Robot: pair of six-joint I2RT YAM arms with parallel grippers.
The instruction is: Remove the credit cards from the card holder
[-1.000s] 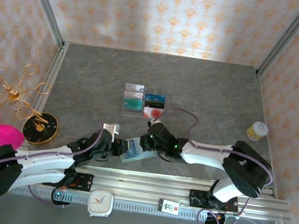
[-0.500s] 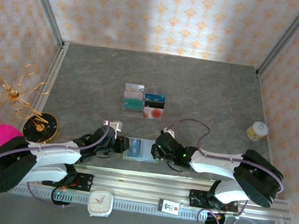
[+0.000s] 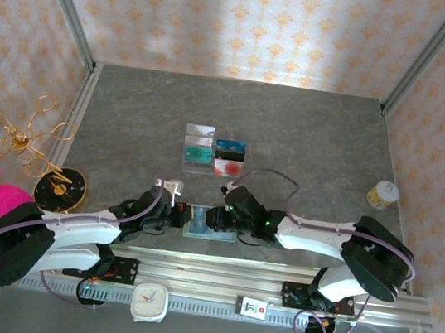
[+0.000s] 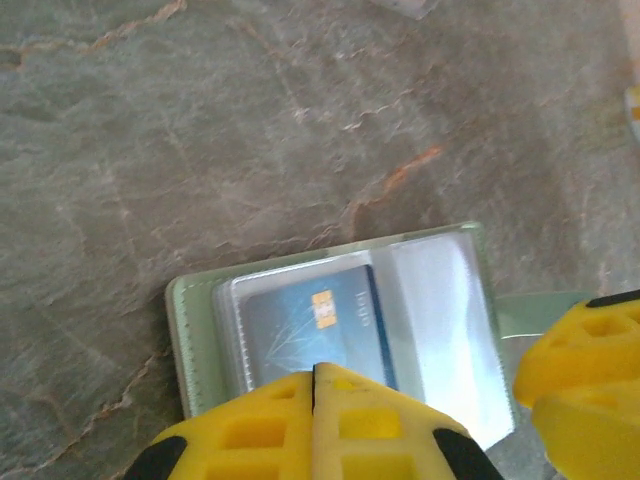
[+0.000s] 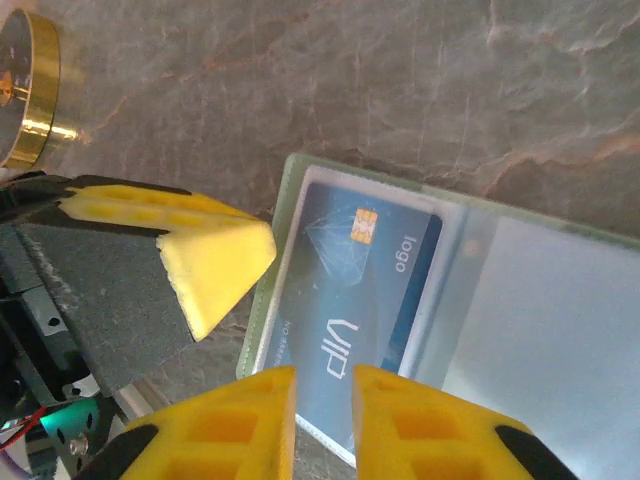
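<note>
Wallet (image 4: 195, 330) is laid open, blue card (image 5: 370, 270) seated in its sleeve. Left claw (image 4: 314, 378) is closed together at wallet's 9 o'clock edge. Right claw (image 5: 324, 385) is set narrowly apart over card, at 3 o'clock.

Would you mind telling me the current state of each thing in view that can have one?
card holder, open flat on the table, clear sleeves facing up.
credit card, blue, tucked in a clear sleeve.
left end effector, shut, tips over the holder's edge.
right end effector, narrowly open, over the credit card.
about six cards, in two columns in a clear rack, apart from the holder.
</note>
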